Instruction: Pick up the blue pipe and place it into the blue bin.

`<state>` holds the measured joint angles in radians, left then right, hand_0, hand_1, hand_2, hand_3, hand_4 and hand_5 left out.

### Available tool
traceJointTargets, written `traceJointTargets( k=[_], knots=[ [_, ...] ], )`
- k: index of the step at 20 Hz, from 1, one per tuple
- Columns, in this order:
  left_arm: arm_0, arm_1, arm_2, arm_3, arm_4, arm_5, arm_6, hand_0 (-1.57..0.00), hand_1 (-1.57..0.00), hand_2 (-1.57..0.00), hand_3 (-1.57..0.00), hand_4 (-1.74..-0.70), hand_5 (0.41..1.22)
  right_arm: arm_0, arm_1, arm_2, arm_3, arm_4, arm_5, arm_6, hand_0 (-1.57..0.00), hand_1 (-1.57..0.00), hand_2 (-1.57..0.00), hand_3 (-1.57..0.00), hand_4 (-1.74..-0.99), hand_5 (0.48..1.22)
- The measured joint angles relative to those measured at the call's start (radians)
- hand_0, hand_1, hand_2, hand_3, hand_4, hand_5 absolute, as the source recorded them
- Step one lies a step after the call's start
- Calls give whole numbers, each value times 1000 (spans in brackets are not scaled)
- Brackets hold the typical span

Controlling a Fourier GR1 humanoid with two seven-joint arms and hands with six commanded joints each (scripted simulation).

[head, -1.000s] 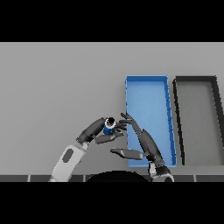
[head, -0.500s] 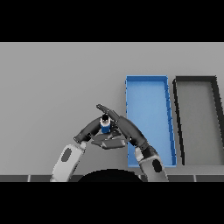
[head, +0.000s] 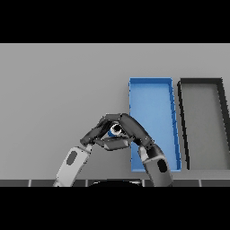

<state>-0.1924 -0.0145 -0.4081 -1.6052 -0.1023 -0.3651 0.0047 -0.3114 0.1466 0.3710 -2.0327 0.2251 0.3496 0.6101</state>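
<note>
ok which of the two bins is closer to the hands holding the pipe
The blue rectangular bin, directly right of both hands closed round the blue pipe. The dark grey rectangular bin lies beyond it, farther right.

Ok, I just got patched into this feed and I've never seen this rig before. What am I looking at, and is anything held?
This is one picture from the robot's head, looking down at a grey table. The two white and grey arms coming up from the bottom are its own. Its left hand and right hand meet in the middle, dark fingers curled round a small blue pipe; only a bit of the pipe shows between them. I cannot tell whether it is lifted off the table. To the right lies the blue bin, a long shallow tray with nothing in it, and beside that a black bin. The pipe is left of the blue bin, not in it yet.
</note>
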Motion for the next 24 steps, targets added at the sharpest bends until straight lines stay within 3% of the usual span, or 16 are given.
traceJointTargets(
  k=[2,3,5,6,7,10,15,16,17,18,20,23,24],
  knots=[
    [10,-17,-2,0,-4,7,-6,-1571,-1571,-1571,-1523,-1677,1221,-12,23,2,20,-2,-9,-1,-1215,-1215,-1233,-1021,-1581,650],
    [-6,-27,15,8,13,-2,-8,-1571,-1571,-1571,-1532,-1690,1221,-7,38,8,24,-6,-23,-7,-1286,-1287,-1300,-1102,-1606,765],
    [15,-49,13,8,28,-9,-31,-1571,-1571,-1571,-1490,-1707,1221,-10,35,6,40,-37,-31,-21,-1389,-1389,-1398,-1250,-1648,929],
    [8,-50,21,0,29,-15,6,-1571,-1571,-1571,-1464,-1713,1221,-8,21,3,45,-39,-38,-53,-1425,-1425,-1432,-1304,-1665,987],
    [12,-53,24,-5,38,-26,-11,-1571,-1571,-1571,-1441,-1718,1221,-13,19,19,33,-35,-43,-32,-1454,-1454,-1460,-1357,-1680,1034],
    [6,-50,34,0,30,-36,-13,-1571,-1571,-1571,-1433,-1728,1221,-4,10,51,43,-20,-55,-67,-1511,-1511,-1514,-1462,-1710,1125],
    [5,-48,38,-3,4,-28,-57,-1571,-1571,-1571,-1454,-1724,1221,0,16,52,44,-2,-111,-103,-1551,-1551,-1552,-1535,-1731,1190],
    [8,-45,31,-16,-28,-2,-61,-1462,-1342,-1293,-1166,-1599,1221,-2,12,54,43,1,-118,-119,-1555,-1555,-1556,-1542,-1733,1196],
    [6,-35,33,-12,-55,1,-75,-1169,-1073,-1034,-933,-1475,1221,-1,13,63,45,14,-123,-113,-1558,-1558,-1559,-1548,-1734,1201],
    [3,-31,35,-11,-58,-22,-50,-935,-858,-827,-746,-1372,1221,-9,14,63,55,24,-126,-106,-1561,-1561,-1561,-1553,-1736,1205],
    [2,-21,33,3,-68,-77,-79,-598,-549,-529,-477,-1206,1221,0,26,80,39,32,-122,-57,-1565,-1565,-1565,-1559,-1738,1211],
    [7,-20,44,-6,-102,-97,-43,-306,-281,-270,-244,-1047,938,3,34,94,41,66,-139,-43,-1568,-1568,-1568,-1565,-1739,1216],
    [9,-26,52,-6,-93,-94,-2,-244,-224,-216,-195,-1017,848,-6,41,94,39,75,-143,-65,-1568,-1568,-1569,-1566,-1740,1217]
  ],
)
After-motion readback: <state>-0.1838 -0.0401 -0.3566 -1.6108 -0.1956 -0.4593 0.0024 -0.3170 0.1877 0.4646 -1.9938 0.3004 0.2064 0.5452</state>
